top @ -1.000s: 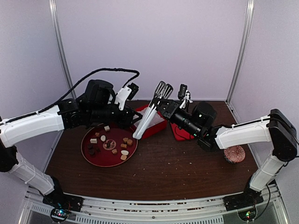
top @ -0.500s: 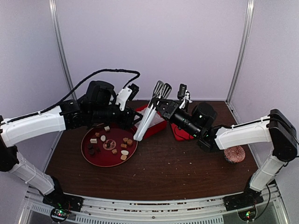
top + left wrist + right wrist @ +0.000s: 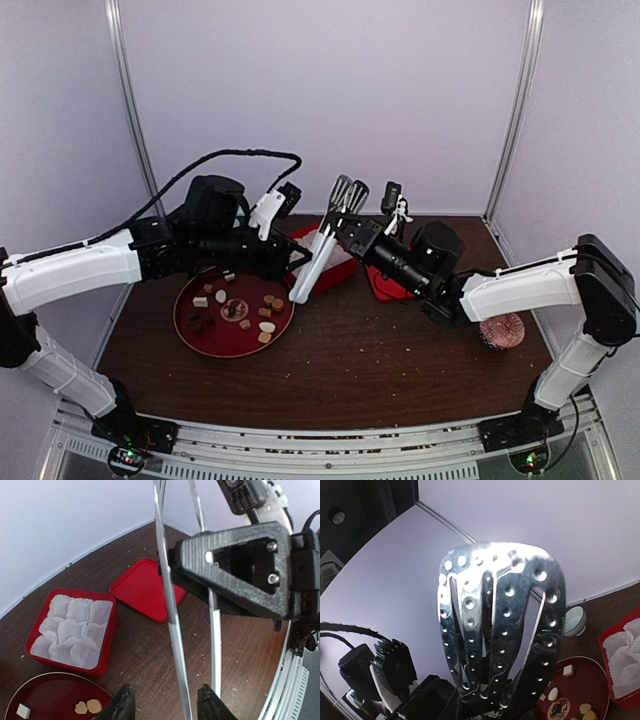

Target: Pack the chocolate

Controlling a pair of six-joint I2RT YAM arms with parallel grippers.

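Small dark brown, tan and cream chocolate pieces (image 3: 240, 305) lie on a round red plate (image 3: 200, 335); some also show in the left wrist view (image 3: 87, 706) and the right wrist view (image 3: 553, 694). My right gripper (image 3: 341, 228) is shut on metal tongs (image 3: 318, 255) and holds them tilted above the table, heads up (image 3: 500, 630). My left gripper (image 3: 293, 263) is open, and its fingers (image 3: 120, 707) straddle the tongs' two arms (image 3: 172, 630) near their lower end without touching them. The right gripper's black finger (image 3: 235, 570) shows on the tongs.
A red box of white paper cups (image 3: 338, 268) (image 3: 75, 630) stands behind the plate, with its red lid (image 3: 385, 285) (image 3: 145, 587) flat beside it. A pink patterned disc (image 3: 502, 330) lies at the right. A small pale cup (image 3: 575, 621) stands far off.
My left gripper has moved slightly right, closer around the lower end of the tongs. The right gripper and the tongs have barely shifted.
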